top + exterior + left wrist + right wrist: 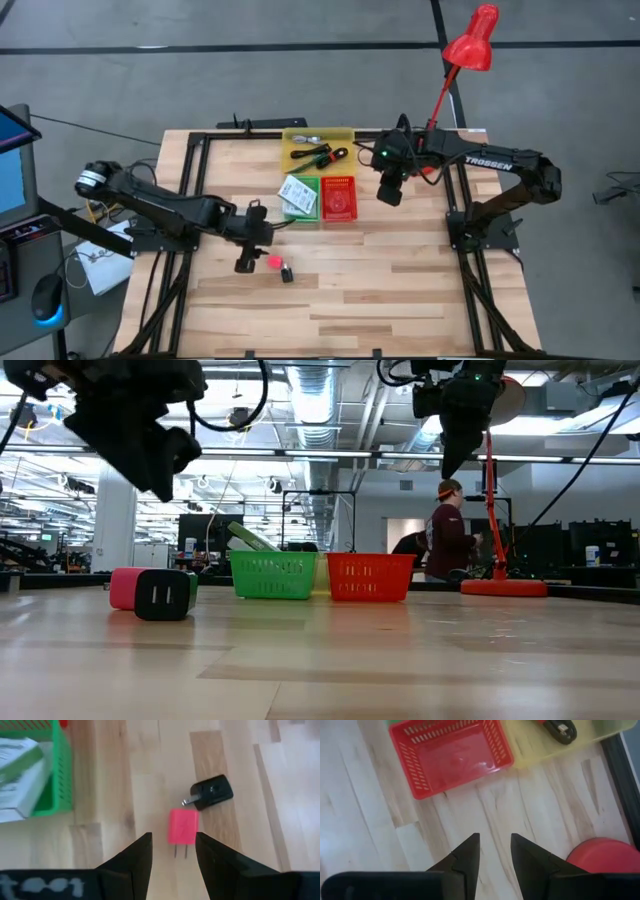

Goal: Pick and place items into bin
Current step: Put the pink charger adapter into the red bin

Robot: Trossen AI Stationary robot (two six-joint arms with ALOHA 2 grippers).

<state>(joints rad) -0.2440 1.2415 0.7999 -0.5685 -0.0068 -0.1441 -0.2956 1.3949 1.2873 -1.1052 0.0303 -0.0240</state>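
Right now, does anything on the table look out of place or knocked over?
Two small plug adapters lie loose on the bare wood, outside the baskets: a pink one on its side with prongs showing, and a black one askew just beyond it. The left gripper hovers over the pink one, fingers open. Nothing looks spilled or damaged.

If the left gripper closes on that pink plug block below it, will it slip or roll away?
Probably not roll: the pink plug block is boxy and lies flat on the table. Its smooth plastic sides might slip, and its prongs point toward the open left gripper. It looks light, so a nudge could slide it.
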